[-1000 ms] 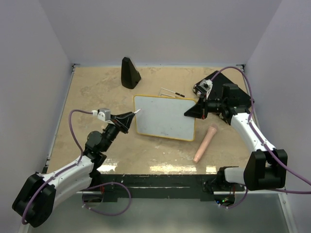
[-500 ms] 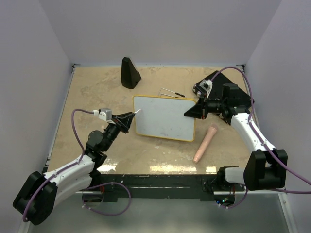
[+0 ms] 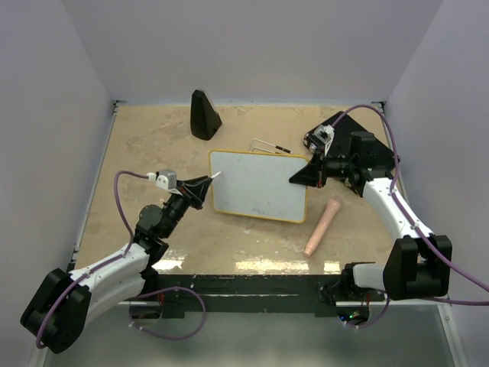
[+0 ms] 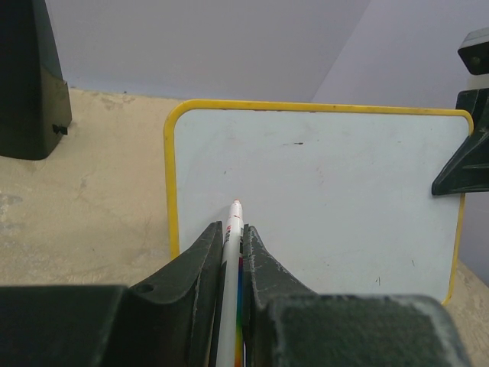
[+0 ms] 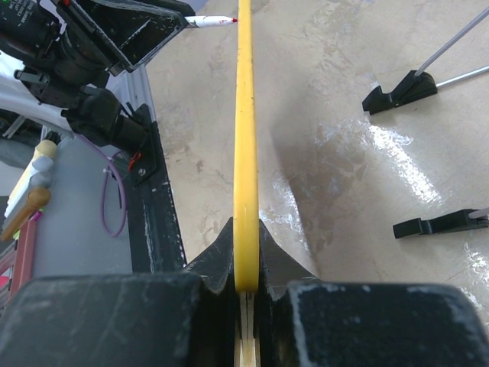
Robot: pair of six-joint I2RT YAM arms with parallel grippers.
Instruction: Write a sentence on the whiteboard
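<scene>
Whiteboard [image 3: 260, 186]: one, held up above mid-table, its face white with a few tiny dark specks.
Board edges: I see the yellow rim all round; the left edge faces my left arm and the right edge sits in the right claw.
Right gripper [image 3: 304, 176]: clamped on that right rim, with the yellow edge pinched between both fingers in the wrist view [image 5: 245, 233].
Marker [image 4: 233, 229]: one, its tip just inside the left rim over the white face; I cannot tell if it touches.
Left gripper [image 3: 203, 184]: closed around the marker.
Room: bare tabletop [image 3: 145, 153] left of the board and along its near side.
Rods with black feet [image 3: 267, 145]: two, just beyond the far edge.
Tan cylinder [image 3: 322, 226]: one, beside the near right corner.
Black wedge [image 3: 204, 115]: one, far left.
</scene>
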